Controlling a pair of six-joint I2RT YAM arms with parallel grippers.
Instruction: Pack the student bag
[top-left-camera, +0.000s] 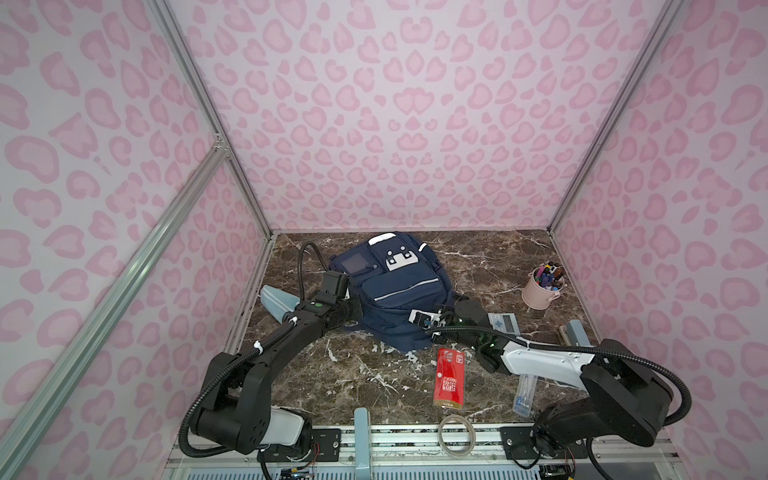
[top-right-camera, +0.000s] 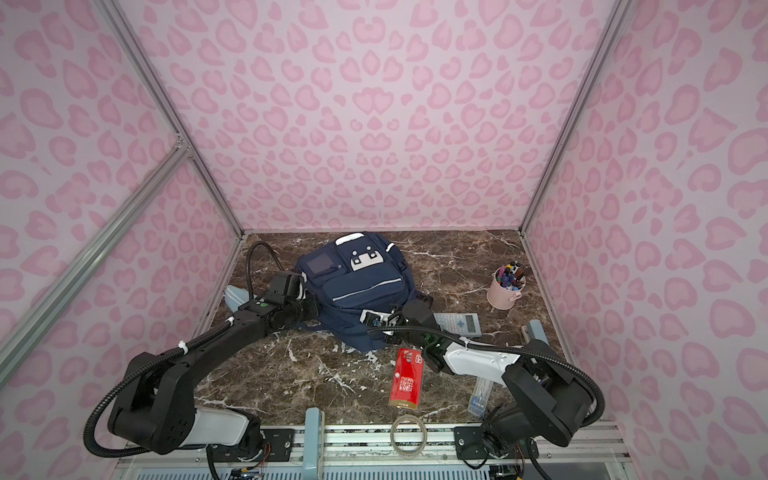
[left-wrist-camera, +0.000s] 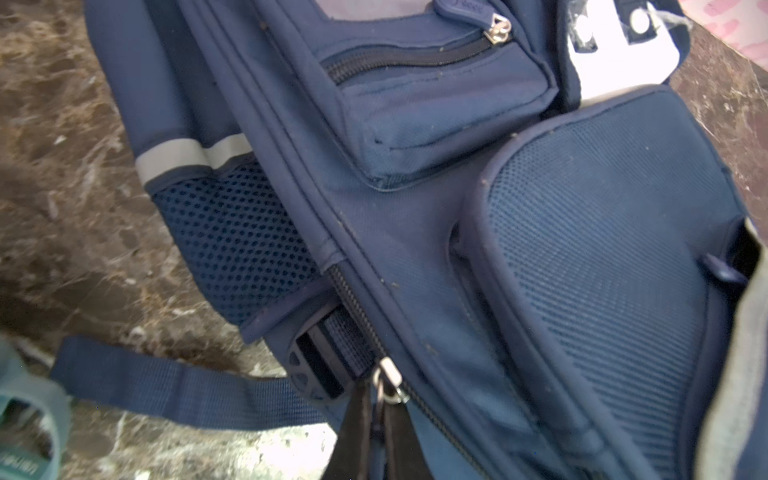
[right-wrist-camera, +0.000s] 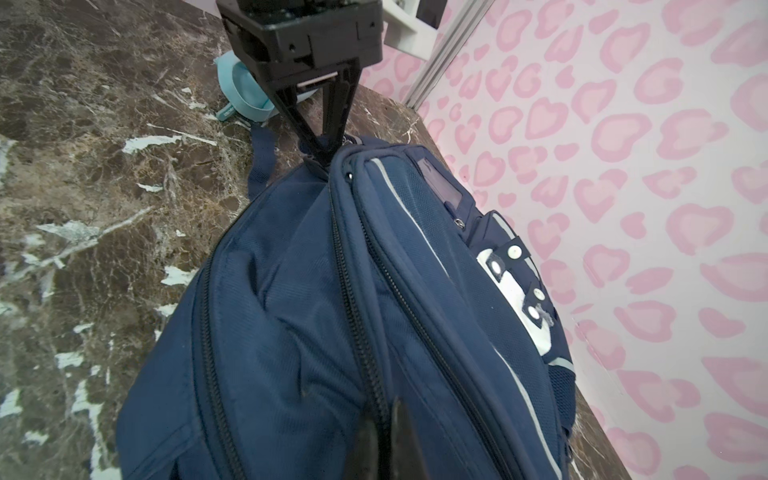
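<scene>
Pinching the metal zipper pull (left-wrist-camera: 388, 382) between its tips, the left tool (left-wrist-camera: 376, 411) has its jaws together on that pull. The grip is low on the side of the student bag (left-wrist-camera: 415, 232), right beside a black strap buckle (left-wrist-camera: 316, 365).

The right tool (right-wrist-camera: 384, 436) is closed too, its tips set on a zipper line (right-wrist-camera: 357, 316). That line crosses the bag's navy cloth to where the left tool is clamped. Whether cloth or a second pull is caught in the right tool cannot be told.

In both top views the two tools meet the bag from opposite sides, the left one at its left flank and the right one at its near right corner.

The bag (top-left-camera: 399, 286) lies front up on the dark marble desk (top-left-camera: 332, 374). It sits left of the middle and toward the far edge, with its white patches pointing at that edge.

Around it:
- A light-blue pouch (top-left-camera: 276, 301) lies by the left edge, behind the left arm.
- A calculator (top-left-camera: 503, 322) rests just beyond the right arm's wrist.
- A pink cup (top-left-camera: 540, 293) full of pens stands near the right edge.
- A red packet (top-left-camera: 449, 376) lies between the bag and the near edge.
- A clear tape ring (top-left-camera: 457, 432) sits at the near edge itself, just past the red packet.
</scene>
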